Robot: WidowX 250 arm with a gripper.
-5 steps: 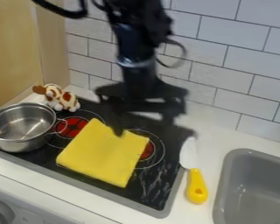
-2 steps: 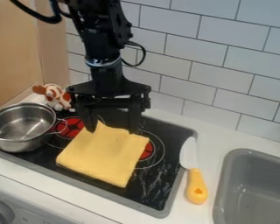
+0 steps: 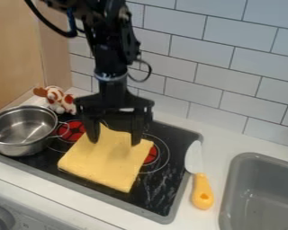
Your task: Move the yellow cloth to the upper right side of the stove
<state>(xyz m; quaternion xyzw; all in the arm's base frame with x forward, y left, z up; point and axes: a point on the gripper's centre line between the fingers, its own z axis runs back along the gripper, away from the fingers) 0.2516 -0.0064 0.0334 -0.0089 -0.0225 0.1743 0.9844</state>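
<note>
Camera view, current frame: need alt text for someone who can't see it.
Open black robot hand over the far edge of a yellow cloth lying on a black stove. Steel pot at picture left, spotted toy behind it; yellow-handled utensil between cloth and grey sink at right.

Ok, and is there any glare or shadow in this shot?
Camera view: soft highlights inside the metal pot; pale streaks on the black stove, possibly glare or smears, I can't tell; faint shading on the yellow cloth near the gripper, perhaps its shadow.
</note>
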